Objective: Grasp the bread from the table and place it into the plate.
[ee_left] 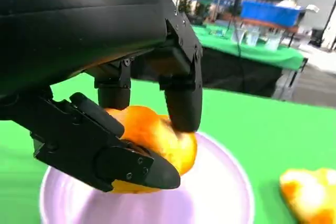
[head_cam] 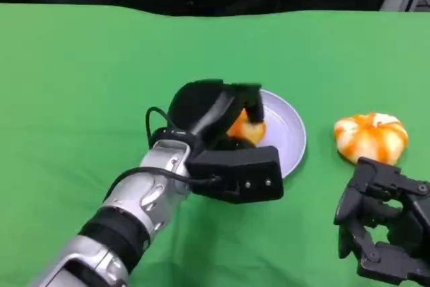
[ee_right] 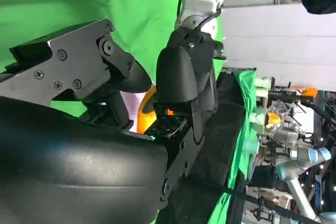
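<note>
While our left robot hand (ee_left: 121, 145) clamps the soft orange-glazed bread roll (ee_left: 152, 140) over the round pale lilac plate (head_cam: 290, 140), we judge it light and easily squashed, best held at its sides. Our right robot hand (head_cam: 384, 223) hovers above the green bench (head_cam: 80, 72), holding nothing, its fingers loosely curled, near a second roll (head_cam: 371, 137).

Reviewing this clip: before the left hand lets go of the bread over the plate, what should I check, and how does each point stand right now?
1. Left hand grips a bread piece: ok.
2. Held bread is over the plate: ok.
3. Bread rests on the plate surface: cannot tell; fingers hide the underside.
4. Plate lies flat on the green table: ok.
5. Right hand is apart from the plate: ok.
6. Second bread is on the table, outside the plate: not ok if it must go in too.
</note>
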